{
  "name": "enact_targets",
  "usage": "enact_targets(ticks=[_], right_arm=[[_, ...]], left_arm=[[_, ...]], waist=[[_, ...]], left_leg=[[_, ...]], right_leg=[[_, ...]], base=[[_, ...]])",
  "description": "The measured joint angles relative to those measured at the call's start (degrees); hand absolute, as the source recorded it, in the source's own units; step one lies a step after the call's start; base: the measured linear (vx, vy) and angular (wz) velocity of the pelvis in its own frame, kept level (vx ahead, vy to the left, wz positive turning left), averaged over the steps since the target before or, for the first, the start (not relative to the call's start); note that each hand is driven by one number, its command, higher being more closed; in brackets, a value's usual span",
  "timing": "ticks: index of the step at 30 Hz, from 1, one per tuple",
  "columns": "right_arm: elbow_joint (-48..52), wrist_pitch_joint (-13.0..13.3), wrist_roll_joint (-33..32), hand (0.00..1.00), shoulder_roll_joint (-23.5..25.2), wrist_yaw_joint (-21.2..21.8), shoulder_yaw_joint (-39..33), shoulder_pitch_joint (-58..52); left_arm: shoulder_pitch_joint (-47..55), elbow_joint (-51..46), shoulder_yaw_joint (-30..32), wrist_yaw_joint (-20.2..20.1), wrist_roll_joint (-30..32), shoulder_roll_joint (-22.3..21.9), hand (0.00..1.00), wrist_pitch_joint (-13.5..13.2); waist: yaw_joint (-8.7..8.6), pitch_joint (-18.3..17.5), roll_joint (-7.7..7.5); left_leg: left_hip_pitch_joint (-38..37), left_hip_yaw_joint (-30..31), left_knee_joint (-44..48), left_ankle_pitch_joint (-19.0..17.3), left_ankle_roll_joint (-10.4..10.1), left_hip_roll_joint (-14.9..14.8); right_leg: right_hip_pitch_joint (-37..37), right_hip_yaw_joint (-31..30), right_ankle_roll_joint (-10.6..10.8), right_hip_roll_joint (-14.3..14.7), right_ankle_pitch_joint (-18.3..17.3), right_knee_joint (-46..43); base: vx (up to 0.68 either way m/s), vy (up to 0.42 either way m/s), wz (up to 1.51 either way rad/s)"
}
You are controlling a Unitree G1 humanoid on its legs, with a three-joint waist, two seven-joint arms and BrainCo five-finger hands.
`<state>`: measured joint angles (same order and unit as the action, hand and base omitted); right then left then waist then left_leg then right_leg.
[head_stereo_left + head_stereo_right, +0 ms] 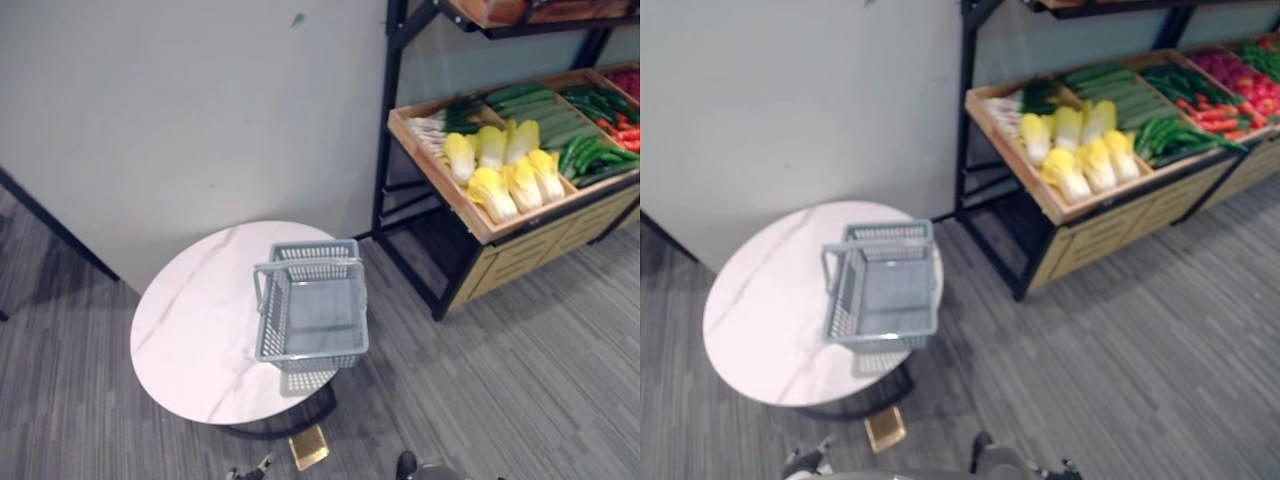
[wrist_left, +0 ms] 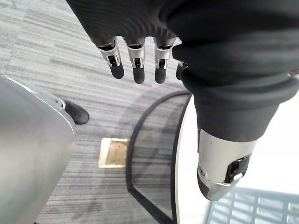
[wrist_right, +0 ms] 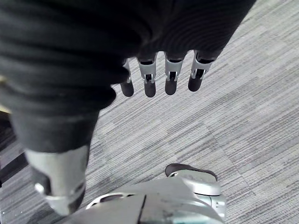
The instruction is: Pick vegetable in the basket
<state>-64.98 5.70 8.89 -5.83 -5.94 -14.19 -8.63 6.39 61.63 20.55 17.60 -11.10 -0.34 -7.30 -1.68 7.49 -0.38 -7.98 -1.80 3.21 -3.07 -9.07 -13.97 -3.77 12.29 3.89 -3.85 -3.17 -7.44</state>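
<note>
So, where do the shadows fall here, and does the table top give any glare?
Left eye view: the basket throws a soft shadow on the table at its near side, and the floor under the table is dark. Right eye view: the table top is very bright and its veins are faint, with no sharp highlight; deep shadow lies under the vegetable shelf.

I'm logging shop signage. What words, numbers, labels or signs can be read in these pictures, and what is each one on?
No text can be read in any view.
Grey basket: plain mesh walls, no label shows.
Round white table: marble veining only.
Wooden vegetable crate: no price tag or sign shows.
Tan square on the floor: no print can be made out.
</note>
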Motion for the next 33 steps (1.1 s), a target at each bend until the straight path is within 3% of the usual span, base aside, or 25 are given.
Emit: enact_targets(ticks=[2, 7, 11, 13, 14, 17, 20, 24, 31, 33], right_arm=[[-0.32, 0.03, -0.02, 0.0, -0.06, 0.0, -0.18, -0.14], [-1.18, 0.09, -0.25, 0.0, -0.73, -0.19, -6.68, 0.12], [-0.89, -0.19, 0.09, 0.0, -7.2, -0.61, -20.28, 2.6], [1.8, -0.66, 0.18, 0.0, -11.43, -1.12, -22.51, 3.93], [7.42, -0.98, 0.32, 0.0, -14.18, -1.24, -21.22, 4.22], [25.22, -1.17, 5.05, 0.0, -23.1, -1.29, -11.97, 6.62], [38.05, -0.09, 9.28, 0.0, -28.93, -0.89, -3.0, 9.96], [47.97, 1.96, 9.26, 0.0, -30.57, 1.58, 9.43, 16.25], [49.14, 3.06, 9.18, 0.0, -30.83, 4.41, 32.37, 38.76], [45.34, 2.94, 9.12, 0.0, -29.62, 5.24, 37.08, 48.49]], left_arm=[[0.05, 0.04, 0.07, -0.01, -0.06, -0.09, 0.0, 0.0], [0.89, 0.66, 2.48, -0.14, 0.62, 0.6, 0.0, 0.34], [4.06, 1.75, 5.81, -0.69, 3.74, 1.0, 0.0, 1.53], [4.89, 1.79, 6.42, -1.53, 5.47, 1.52, 0.0, 1.88], [5.65, 1.79, 6.3, -2.29, 6.26, 1.92, 0.0, 2.22], [7.12, 1.75, 2.09, -3.74, 8.18, 2.75, 0.0, 2.51], [7.13, 1.6, -2.45, -5.34, 10.08, 4.62, 0.0, 2.51], [6.9, 1.56, -4.91, -6.32, 10.16, 5.49, 0.0, 2.65], [6.48, -0.26, -5.54, -6.43, 10.13, 5.41, 0.0, 3.0], [5.81, -1.16, -4.63, -6.1, 9.96, 5.39, 0.0, 2.92]], waist=[[0.05, -0.28, 0.49], [0.17, -0.73, 0.59], [-0.01, -0.95, 0.86], [-0.17, -1.09, 1.0], [-0.85, -0.83, 0.42], [-2.6, -1.45, 1.23], [-2.67, -2.04, 0.51], [-2.62, -2.77, -0.45], [1.39, -2.19, -1.16], [3.55, -0.62, -1.98]], left_leg=[[1.06, 0.68, -0.05, 0.38, 0.22, 0.08], [1.52, -4.19, -2.04, 2.19, 0.26, 2.0], [-0.28, -7.43, -5.21, 2.15, 0.24, 3.03], [-1.05, -8.87, -6.17, 2.01, 0.18, 3.3], [-1.26, -9.88, -6.28, 1.2, 0.07, 3.22], [-1.11, -12.2, -6.09, -1.62, 0.3, 3.2], [-1.04, -13.32, -5.42, -2.7, 0.49, 4.15], [0.71, -13.02, -3.88, -3.67, 0.53, 4.68], [3.29, -9.71, -3.99, -2.43, 1.11, 5.13], [4.78, -8.23, -3.23, -2.18, 1.24, 5.17]], right_leg=[[0.99, 1.7, -0.07, -0.26, 0.1, 1.45], [3.35, 4.24, 0.51, -1.85, 1.8, 4.85], [4.07, 2.15, 0.79, -1.94, 4.93, 8.68], [3.93, 1.15, 0.98, -1.99, 5.56, 9.1], [3.57, 0.37, 1.04, -1.74, 6.0, 9.4], [1.86, -2.31, 1.6, -1.17, 7.56, 10.18], [1.87, -3.75, 2.16, -1.79, 9.04, 11.88], [1.5, -3.79, 2.29, -2.6, 9.97, 12.82], [0.84, -0.94, 2.2, -3.29, 10.91, 13.05], [0.68, -0.12, 1.57, -3.44, 11.46, 13.17]], base=[[0.06, -0.045, 0.62], [0.04, 0.023, 0.39], [0.03, 0.065, -0.23], [-0.03, 0.063, -0.28], [-0.04, 0.048, -0.35], [-0.06, 0.042, -0.46], [-0.08, 0.043, -0.29], [-0.07, 0.015, -0.02], [0.0, -0.007, 0.23], [0.02, 0.006, 0.32]])
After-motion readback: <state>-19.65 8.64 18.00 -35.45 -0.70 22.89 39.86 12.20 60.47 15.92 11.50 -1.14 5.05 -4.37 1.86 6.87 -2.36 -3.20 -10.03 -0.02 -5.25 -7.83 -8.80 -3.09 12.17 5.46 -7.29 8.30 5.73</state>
